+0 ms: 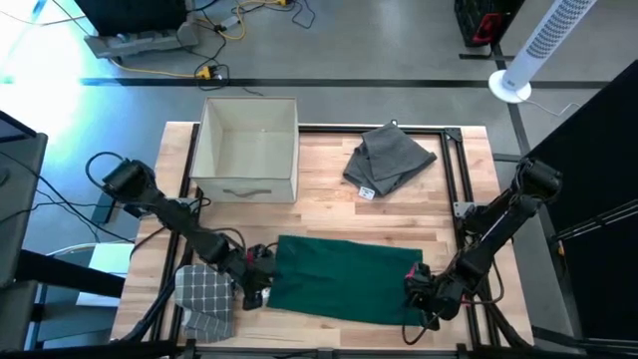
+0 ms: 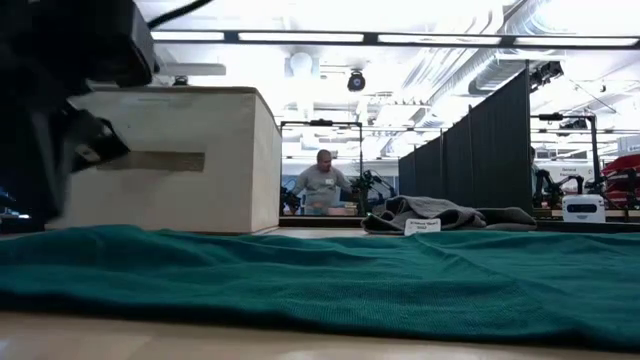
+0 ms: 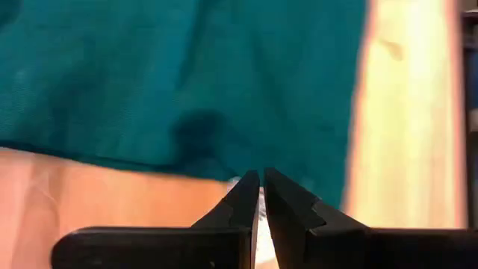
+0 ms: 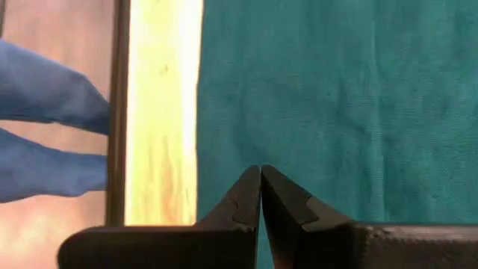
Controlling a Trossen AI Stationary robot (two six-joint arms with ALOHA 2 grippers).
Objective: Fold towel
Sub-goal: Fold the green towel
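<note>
Wooden table (image 1: pixel 329 194) holds green towel (image 1: pixel 344 277) — box (image 1: pixel 247 150), grey cloth (image 1: pixel 389 160) behind.

Green towel (image 1: pixel 344 279) – grey cloth (image 1: pixel 389 160), checked grey cloth (image 1: pixel 204 291), beige box (image 1: pixel 247 150).

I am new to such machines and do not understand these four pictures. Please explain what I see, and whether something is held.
Two dark robot arms work at a wooden table. One picture looks down from above, one looks level across the tabletop, and two come from cameras on the wrists. On the table lie a green towel, a grey cloth, an open box and a checkered cloth. The left end effector is at the towel's left edge, the right end effector at its right edge. Both have their fingers together, with nothing held between them.
</note>
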